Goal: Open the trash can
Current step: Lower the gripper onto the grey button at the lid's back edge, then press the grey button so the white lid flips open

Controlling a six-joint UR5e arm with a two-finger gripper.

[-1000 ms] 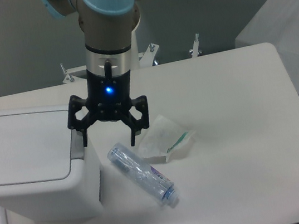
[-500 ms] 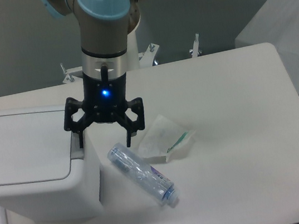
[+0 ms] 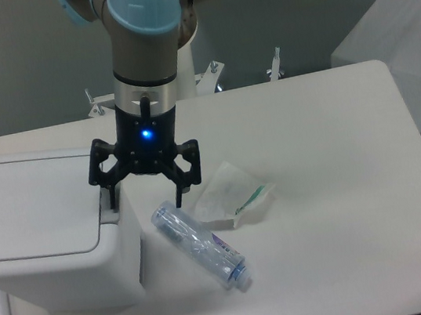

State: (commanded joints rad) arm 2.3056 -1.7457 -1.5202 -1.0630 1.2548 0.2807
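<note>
Robot hand (image 3: 146, 198) spread open; its nine-o'clock finger over the trash can's (image 3: 44, 238) grey push tab (image 3: 108, 207). Press straight down.

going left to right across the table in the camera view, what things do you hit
trash can → gripper → clear plastic bottle → white wrapper

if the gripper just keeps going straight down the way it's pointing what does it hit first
Probably the grey push tab of the trash can: one finger of the open gripper hangs at it. The other finger would meet the bottle. Depth is uncertain.
</note>
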